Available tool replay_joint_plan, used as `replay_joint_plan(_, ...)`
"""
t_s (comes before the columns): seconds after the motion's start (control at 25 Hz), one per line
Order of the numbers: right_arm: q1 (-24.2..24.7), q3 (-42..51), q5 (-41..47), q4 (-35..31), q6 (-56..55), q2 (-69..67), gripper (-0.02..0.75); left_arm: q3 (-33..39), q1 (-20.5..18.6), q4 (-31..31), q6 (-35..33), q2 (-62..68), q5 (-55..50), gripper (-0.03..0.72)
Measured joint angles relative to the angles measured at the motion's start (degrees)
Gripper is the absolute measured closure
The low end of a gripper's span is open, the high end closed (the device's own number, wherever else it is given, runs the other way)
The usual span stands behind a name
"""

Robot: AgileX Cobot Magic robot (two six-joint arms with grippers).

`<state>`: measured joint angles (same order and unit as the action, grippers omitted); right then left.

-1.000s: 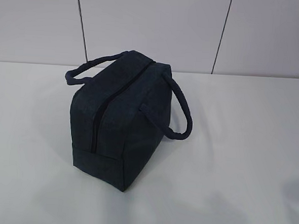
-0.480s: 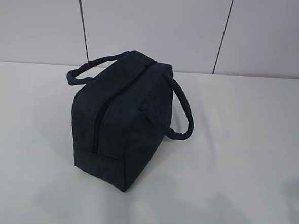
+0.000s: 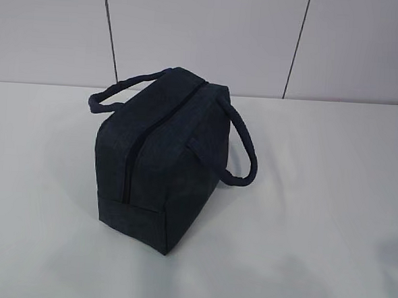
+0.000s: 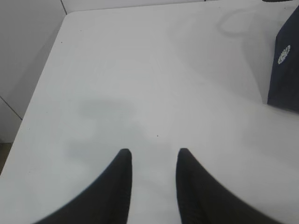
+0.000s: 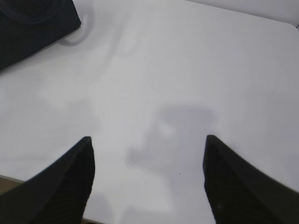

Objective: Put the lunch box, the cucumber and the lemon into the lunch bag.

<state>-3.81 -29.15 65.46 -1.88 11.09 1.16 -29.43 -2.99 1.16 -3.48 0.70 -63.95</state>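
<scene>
The dark navy lunch bag (image 3: 161, 157) stands on the white table, its top zipper shut and one loop handle hanging on each side. A corner of the lunch bag (image 4: 286, 70) shows at the right edge of the left wrist view, and another corner (image 5: 32, 23) at the top left of the right wrist view. My left gripper (image 4: 154, 156) hovers open over bare table, nothing between its fingers. Wider apart, my right gripper (image 5: 148, 142) is open and empty above the table. The lunch box, the cucumber and the lemon are out of view. Neither gripper shows in the exterior view.
The white table (image 3: 318, 197) runs back to a grey panelled wall (image 3: 206, 34). Its left edge and far corner (image 4: 65, 18) show in the left wrist view, and its near edge (image 5: 14, 179) in the right wrist view.
</scene>
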Motion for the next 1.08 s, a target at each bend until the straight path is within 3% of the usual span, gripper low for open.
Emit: replay_joint_plan(1.08,0.00,0.00,0.00,-0.12,0.00,0.00,0.211,0.00,0.00,-0.13,0.00,0.00,0.00,0.454)
